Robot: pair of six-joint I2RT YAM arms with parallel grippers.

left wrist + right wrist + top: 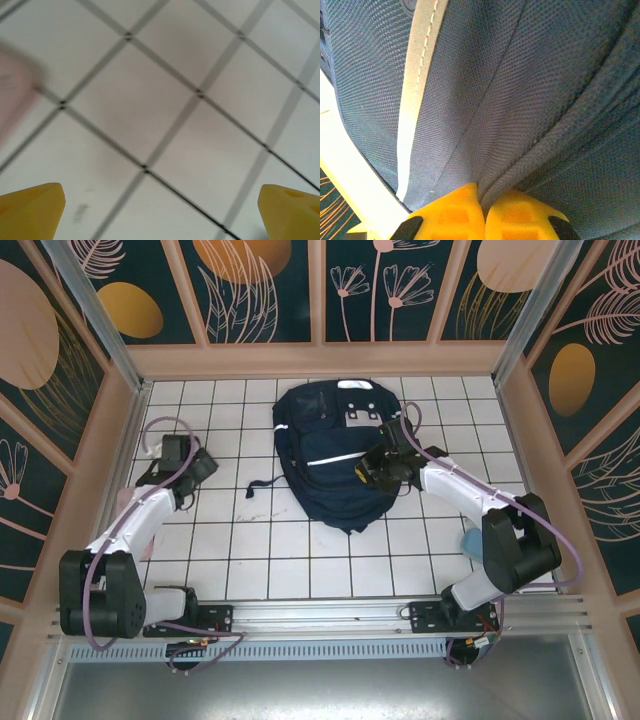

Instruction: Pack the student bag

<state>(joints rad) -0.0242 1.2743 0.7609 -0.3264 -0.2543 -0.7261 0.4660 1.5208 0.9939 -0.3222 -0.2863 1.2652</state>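
- We see the student bag [325, 430] lying flat on the white tiled table [250, 560], in the far middle, with its white and grey patches toward the back wall.
- A dark strap [262, 486] trails off its left side onto the tiles.
- The right gripper [375, 468] sits on the bag's right edge. In the wrist view its yellow fingers [451, 212] are pressed together, and a ridge of the navy fabric [535, 100] runs right down into the seam between them. To us that's jaws closed, pinching the bag's cloth.
- The bag's white stripe [415, 100] runs just left of that pinch.
- The left gripper [200, 465] is well away from the bag, out over the left side of the table.
- Its wrist view has one yellow fingertip [30, 210] in each bottom corner, so the jaws are spread wide with only bare tiles between them. It isn't holding or touching anything.
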